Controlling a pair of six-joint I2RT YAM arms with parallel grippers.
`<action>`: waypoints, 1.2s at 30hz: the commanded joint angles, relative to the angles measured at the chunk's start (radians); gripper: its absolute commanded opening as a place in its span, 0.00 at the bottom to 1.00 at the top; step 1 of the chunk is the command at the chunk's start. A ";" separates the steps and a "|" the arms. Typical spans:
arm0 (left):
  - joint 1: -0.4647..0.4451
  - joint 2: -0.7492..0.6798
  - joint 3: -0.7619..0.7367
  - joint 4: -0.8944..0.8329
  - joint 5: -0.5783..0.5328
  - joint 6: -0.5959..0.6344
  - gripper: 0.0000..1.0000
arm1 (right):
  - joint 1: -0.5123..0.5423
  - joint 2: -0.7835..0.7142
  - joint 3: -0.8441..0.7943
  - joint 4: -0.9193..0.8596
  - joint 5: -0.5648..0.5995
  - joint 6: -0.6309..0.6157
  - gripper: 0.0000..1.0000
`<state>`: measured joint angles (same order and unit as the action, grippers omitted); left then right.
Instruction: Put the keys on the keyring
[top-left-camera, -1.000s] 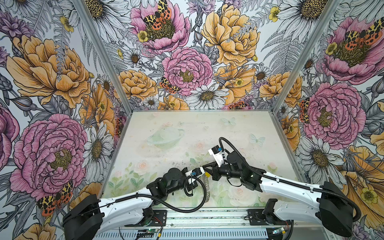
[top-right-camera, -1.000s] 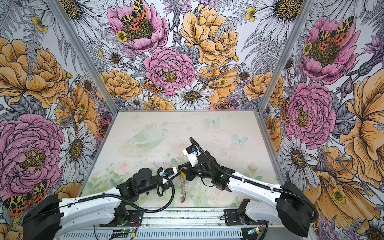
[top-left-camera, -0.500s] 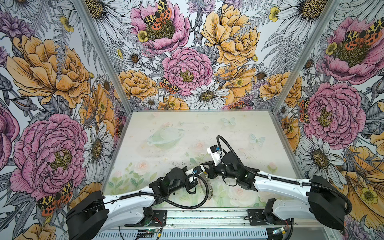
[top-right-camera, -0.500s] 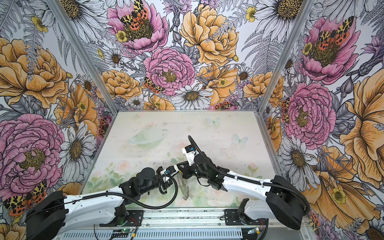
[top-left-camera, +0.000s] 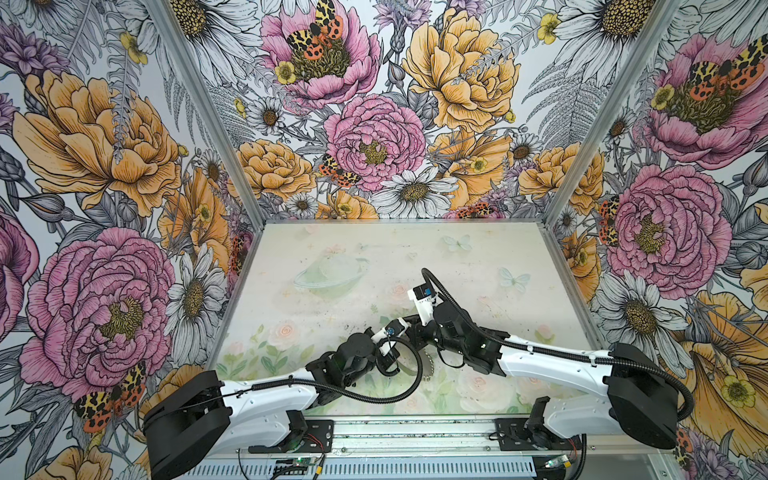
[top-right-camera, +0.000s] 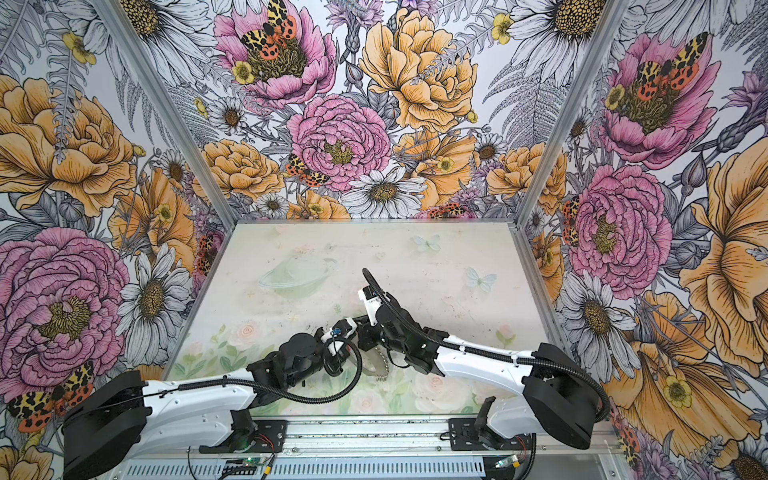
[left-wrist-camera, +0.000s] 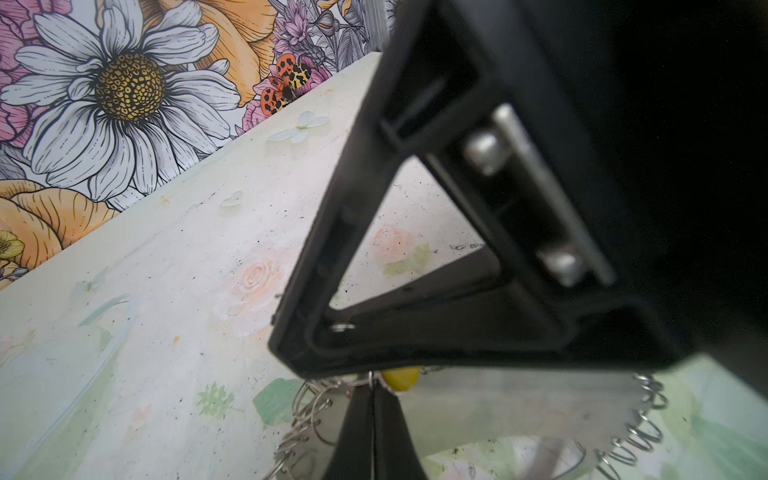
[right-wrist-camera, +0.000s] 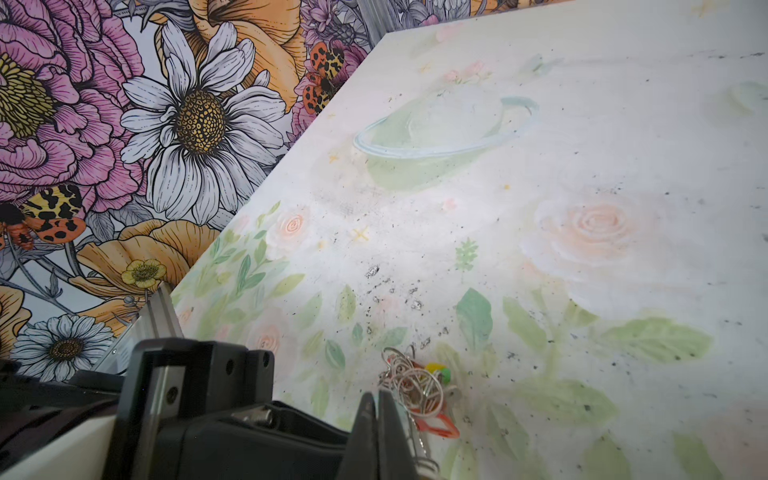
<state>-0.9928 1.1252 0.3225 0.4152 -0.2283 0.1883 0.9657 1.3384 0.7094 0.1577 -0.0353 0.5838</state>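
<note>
The keyring is off the table near its front edge, between the two wrists; it looks chain-like in a top view. In the left wrist view its flat grey hoop faces the camera, fringed with split rings. My left gripper is shut, with a split ring at its tip beside a yellow tag. My right gripper is shut next to a tangle of split rings. A yellow tag and an orange tag show there; what it pinches is hidden. The keys' blades are hidden.
The right gripper's black fingers fill much of the left wrist view. The left gripper's black body sits close beside the right fingers. Both arms' cables loop over the table's front. Flowered walls enclose the table on three sides.
Both wrists have shifted a little toward the back of the table, staying together. The keyring has swung from hanging straight and edge-on to a slant that shows part of its flat face.
</note>
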 joint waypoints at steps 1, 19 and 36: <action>0.014 0.022 0.078 0.111 -0.149 -0.042 0.00 | 0.056 0.007 0.031 -0.030 -0.134 -0.004 0.00; 0.076 0.022 0.038 0.252 -0.086 -0.102 0.00 | 0.063 0.035 0.075 -0.042 -0.207 -0.022 0.06; 0.112 -0.082 -0.084 0.351 0.213 -0.031 0.00 | 0.030 -0.129 0.086 -0.208 -0.105 -0.107 0.27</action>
<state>-0.8928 1.0824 0.2459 0.6334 -0.1093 0.1349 1.0069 1.2568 0.7849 0.0395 -0.1555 0.5217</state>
